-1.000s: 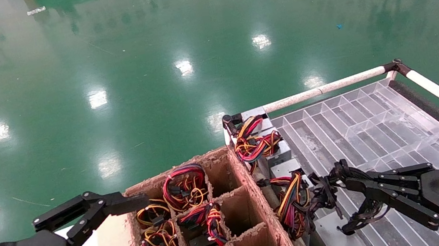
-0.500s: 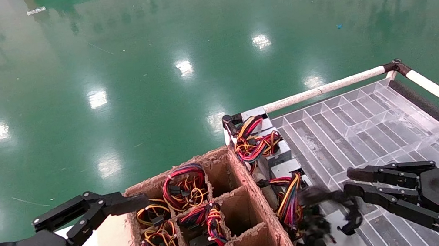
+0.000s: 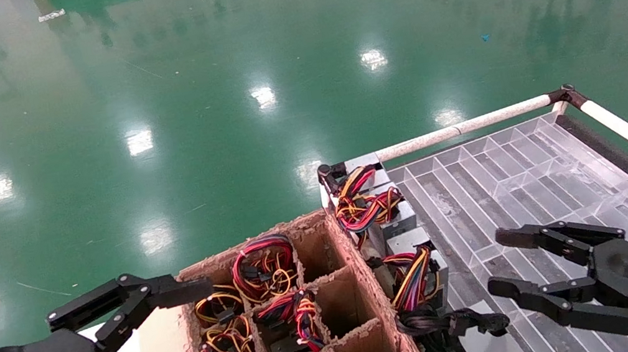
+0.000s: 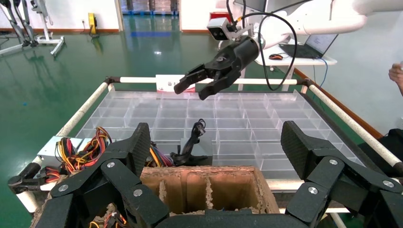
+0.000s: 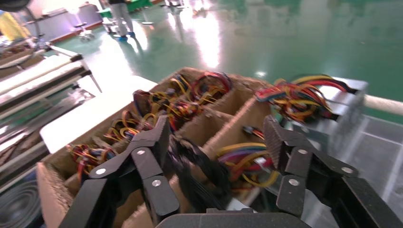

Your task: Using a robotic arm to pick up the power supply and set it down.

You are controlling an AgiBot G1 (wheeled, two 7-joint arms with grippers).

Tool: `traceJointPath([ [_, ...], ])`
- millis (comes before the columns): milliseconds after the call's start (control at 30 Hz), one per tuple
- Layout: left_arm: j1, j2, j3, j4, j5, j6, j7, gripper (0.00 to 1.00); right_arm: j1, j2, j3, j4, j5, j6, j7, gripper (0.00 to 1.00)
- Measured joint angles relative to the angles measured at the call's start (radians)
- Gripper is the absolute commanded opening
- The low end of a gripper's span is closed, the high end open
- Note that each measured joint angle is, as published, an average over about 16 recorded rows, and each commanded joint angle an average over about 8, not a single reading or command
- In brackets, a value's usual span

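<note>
The power supply (image 3: 487,345) is a silver-grey box lying on the clear tray (image 3: 516,181) at its near left corner, against the cardboard box. Its bundle of black cables (image 3: 442,327) lies slumped over it. It also shows in the left wrist view, where the power supply (image 4: 196,145) sits just beyond the cardboard wall. My right gripper (image 3: 499,260) hovers open just right of the cables, holding nothing. In the right wrist view the black cables (image 5: 199,166) lie between and below the spread right gripper (image 5: 218,130). My left gripper (image 3: 144,297) is parked open beside the cardboard box.
A divided cardboard box (image 3: 358,257) holds several bundles of red, yellow and orange wires (image 3: 262,266). Two grey boxes with coloured wires (image 3: 368,199) stand along the tray's left edge. White rails (image 3: 464,128) edge the tray. Green floor lies beyond.
My right gripper let go of the black cables, opened wide and rose slightly. The cables dropped onto the power supply. The left arm has not moved.
</note>
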Motion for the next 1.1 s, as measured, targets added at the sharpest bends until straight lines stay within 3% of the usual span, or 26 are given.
traceJointPath([
  [1100,0.0,0.0,0.0,0.0,0.0,0.0,0.0,1.0,-0.096,-0.014,0.273,0.452,-0.128,0.049,0.211,1.0],
])
